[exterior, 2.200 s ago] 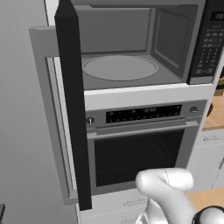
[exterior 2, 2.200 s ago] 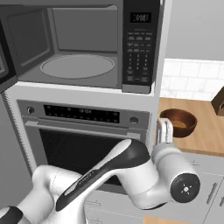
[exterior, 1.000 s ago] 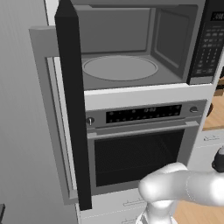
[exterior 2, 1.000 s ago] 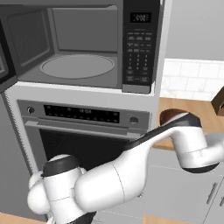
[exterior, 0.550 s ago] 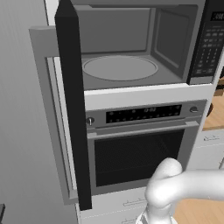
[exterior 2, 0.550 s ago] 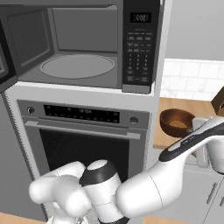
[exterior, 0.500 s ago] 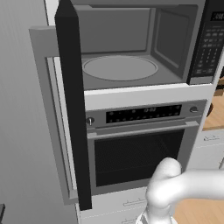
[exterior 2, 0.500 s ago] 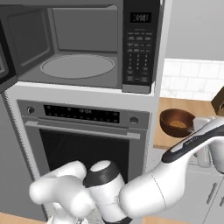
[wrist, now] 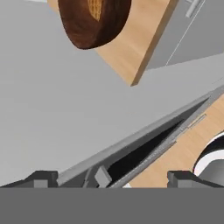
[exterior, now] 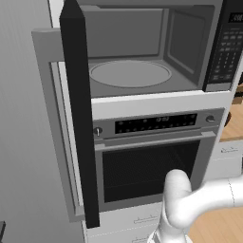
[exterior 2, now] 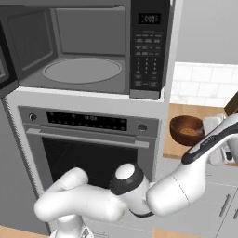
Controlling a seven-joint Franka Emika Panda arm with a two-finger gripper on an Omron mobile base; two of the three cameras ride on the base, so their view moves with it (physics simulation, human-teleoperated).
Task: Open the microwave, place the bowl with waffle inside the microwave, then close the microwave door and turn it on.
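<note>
The bowl (exterior 2: pixel 187 130) sits on the wooden counter (exterior 2: pixel 181 115) to the right of the oven, with the waffle (exterior 2: pixel 189 132) lying flat in its bottom; in the hand view the bowl (wrist: pixel 94 22) shows at the top edge, reddish-brown and deep, with a sliver of the waffle's (wrist: pixel 97 8) golden grid visible inside it; the bowl stands close to the counter's (wrist: pixel 138 41) near corner. The microwave (exterior: pixel 142 52) is open and its grey cavity holds only the round glass turntable (exterior: pixel 130 74); from the right base view the turntable (exterior 2: pixel 82 69) lies bare as well. The microwave door (exterior: pixel 79 114) is swung fully out to the left, its black edge facing the left base camera; the dark keypad strip (exterior 2: pixel 148 49) runs down the right side of the cavity. Below it is the oven (exterior: pixel 152 152) with its horizontal bar handle and dark window, door shut. White tiles (exterior 2: pixel 204 83) back the counter and grey cabinet fronts (exterior 2: pixel 223 204) stand under it. The gripper (wrist: pixel 111 178) has its fingertips (wrist: pixel 41 178) spread wide apart with nothing between them, clear of the bowl.
</note>
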